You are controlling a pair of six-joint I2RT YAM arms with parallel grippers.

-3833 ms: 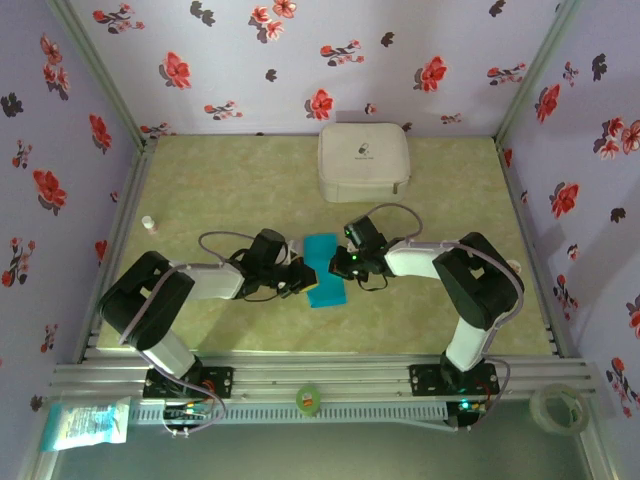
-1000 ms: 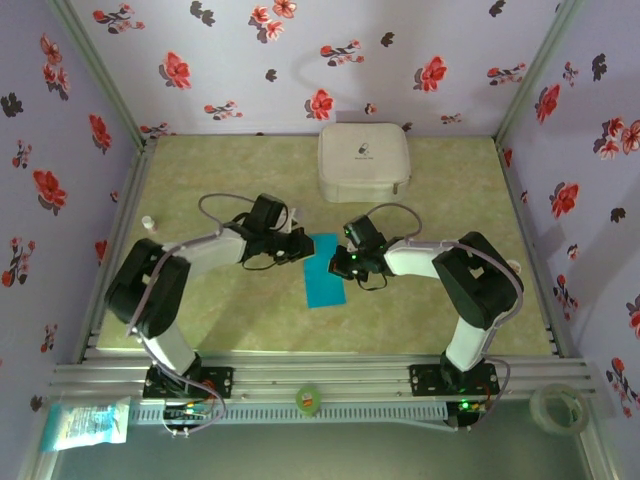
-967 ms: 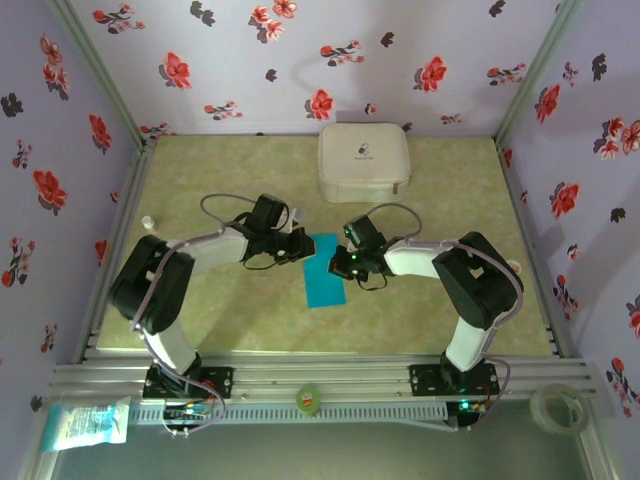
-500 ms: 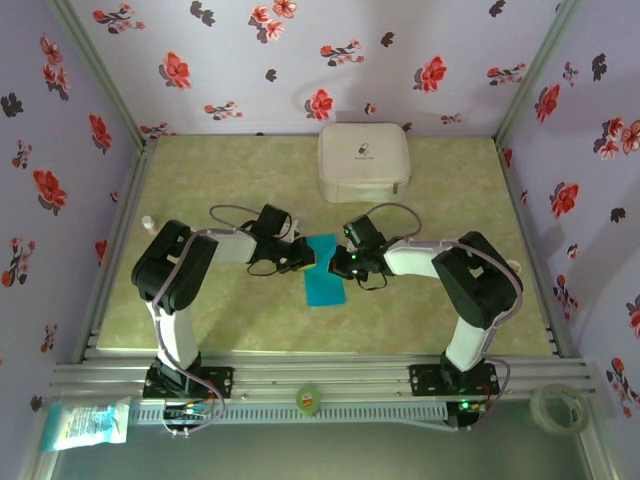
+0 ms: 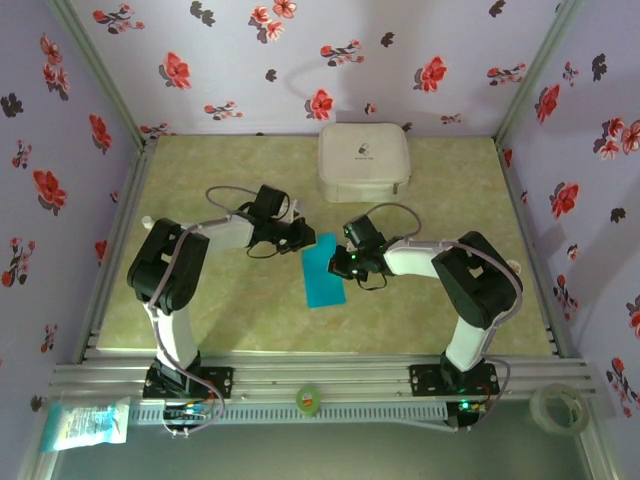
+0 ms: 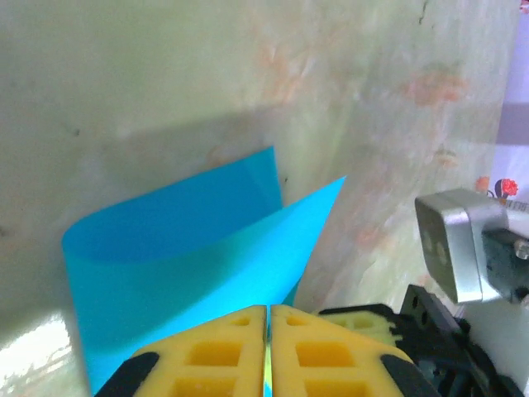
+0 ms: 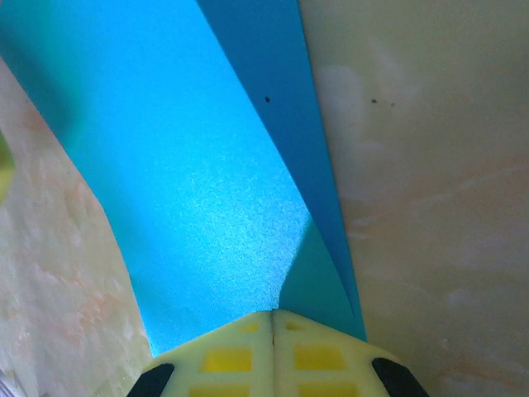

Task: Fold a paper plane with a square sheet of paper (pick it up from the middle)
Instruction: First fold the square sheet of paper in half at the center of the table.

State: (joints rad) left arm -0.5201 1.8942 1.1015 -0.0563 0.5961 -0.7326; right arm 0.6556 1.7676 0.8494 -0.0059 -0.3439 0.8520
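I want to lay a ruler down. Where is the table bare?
Bare: the far-left corner beside the white zip case; the near strip between the turquoise paper sheet and the front rail. Crowded: the centre, where the left gripper and right gripper meet.

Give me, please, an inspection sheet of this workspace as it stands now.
Surface: table, mottled green, no spills seen.
Job's things: paper, partly folded, one flap curled up.
Clutter: case at the far edge; tape roll, green roll and packet on the front ledge.
Hands: left hand shut on the paper's raised flap; right hand shut, tips at the paper's edge.
Cables: left cable and right cable loop clear of the paper.
Surroundings: floral walls on three sides.
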